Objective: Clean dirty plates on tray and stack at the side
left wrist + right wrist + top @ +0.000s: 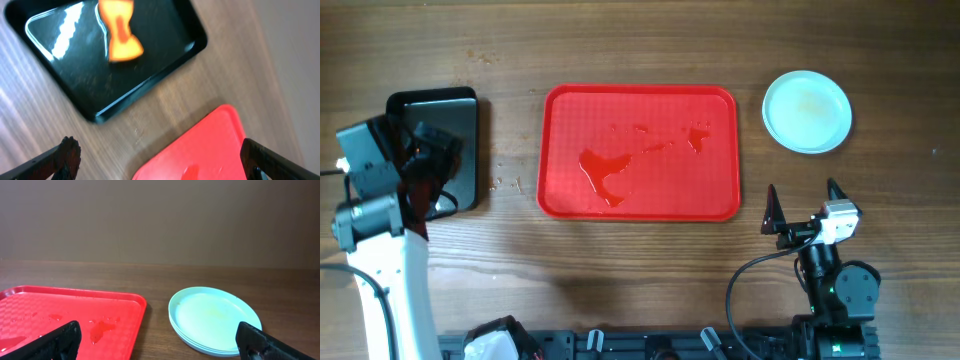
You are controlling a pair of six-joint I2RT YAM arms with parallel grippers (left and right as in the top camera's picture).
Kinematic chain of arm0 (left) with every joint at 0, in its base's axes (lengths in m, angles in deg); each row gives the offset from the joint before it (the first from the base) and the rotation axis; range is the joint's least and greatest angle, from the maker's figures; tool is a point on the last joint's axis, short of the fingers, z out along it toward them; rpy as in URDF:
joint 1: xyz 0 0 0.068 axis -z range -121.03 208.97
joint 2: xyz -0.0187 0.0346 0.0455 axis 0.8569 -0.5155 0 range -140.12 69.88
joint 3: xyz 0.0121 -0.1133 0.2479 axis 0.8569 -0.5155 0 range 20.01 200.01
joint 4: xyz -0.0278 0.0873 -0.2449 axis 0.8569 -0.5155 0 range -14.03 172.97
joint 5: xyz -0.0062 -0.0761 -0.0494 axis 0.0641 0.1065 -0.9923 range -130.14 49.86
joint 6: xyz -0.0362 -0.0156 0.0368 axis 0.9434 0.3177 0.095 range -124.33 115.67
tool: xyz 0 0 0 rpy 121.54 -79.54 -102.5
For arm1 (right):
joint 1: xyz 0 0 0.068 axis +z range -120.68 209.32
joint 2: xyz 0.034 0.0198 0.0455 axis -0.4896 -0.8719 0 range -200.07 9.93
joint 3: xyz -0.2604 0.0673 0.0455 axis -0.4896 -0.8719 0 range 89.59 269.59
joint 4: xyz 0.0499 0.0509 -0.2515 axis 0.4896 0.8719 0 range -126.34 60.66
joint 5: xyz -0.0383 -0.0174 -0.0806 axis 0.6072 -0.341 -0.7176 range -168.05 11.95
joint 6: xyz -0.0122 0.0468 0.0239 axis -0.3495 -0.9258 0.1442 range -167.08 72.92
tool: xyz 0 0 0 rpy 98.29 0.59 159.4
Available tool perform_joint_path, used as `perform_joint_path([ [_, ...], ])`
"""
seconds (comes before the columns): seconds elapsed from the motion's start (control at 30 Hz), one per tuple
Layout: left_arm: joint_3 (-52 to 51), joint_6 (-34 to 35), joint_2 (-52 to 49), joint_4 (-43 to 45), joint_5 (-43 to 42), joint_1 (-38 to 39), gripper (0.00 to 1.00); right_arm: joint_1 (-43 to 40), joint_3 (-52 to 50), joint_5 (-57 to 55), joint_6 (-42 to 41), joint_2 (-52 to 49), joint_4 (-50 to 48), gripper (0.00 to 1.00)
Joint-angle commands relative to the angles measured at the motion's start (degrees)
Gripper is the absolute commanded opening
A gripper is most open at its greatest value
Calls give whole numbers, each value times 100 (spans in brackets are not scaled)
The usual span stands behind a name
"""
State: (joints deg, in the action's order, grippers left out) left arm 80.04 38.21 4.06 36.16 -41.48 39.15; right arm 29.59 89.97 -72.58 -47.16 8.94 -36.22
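**Plates stacked beside a wet red tray, both grippers open**

Seen from above, a wooden table [650,40] has a red tray [565,115] at its middle. Wet patches [603,172] lie on the red tray's floor, the largest toward its left and smaller ones toward its right.

The plates [807,111] sit in one stack on the table, to the right of the red tray, near it but not touching. In the right wrist view their rims show layered one on another. The top plate has a faint yellowish mark.

The right gripper [803,203] sits near the robot's edge of the table, on the robot's side of the stack. Its jaws are spread wide and hold nothing. Its camera looks out between them at a corner of the red tray and the stack.

The left gripper [162,160] hangs over the table's left side, jaws also spread wide and empty. Its camera shows a glossy black tray [85,85] and, between the fingers, a corner of the red tray. An orange object [120,32] lies in the black tray, too blurred to identify
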Motion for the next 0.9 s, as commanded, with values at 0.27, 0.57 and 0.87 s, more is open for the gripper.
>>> perform_joint_path([
  [0.27, -2771, -1403, 1755, 3644, -826, 627, 100, -31, -2, -61, 48, 79, -22, 100],
  [0.57, -4747, -1606, 3202, 5458, -824, 796, 100, -31, -2, -59, 48, 79, -22, 100],
  [0.87, -5689, -2590, 4426, 5925, -824, 1034, 100, -31, -2, -59, 48, 79, -22, 100],
])
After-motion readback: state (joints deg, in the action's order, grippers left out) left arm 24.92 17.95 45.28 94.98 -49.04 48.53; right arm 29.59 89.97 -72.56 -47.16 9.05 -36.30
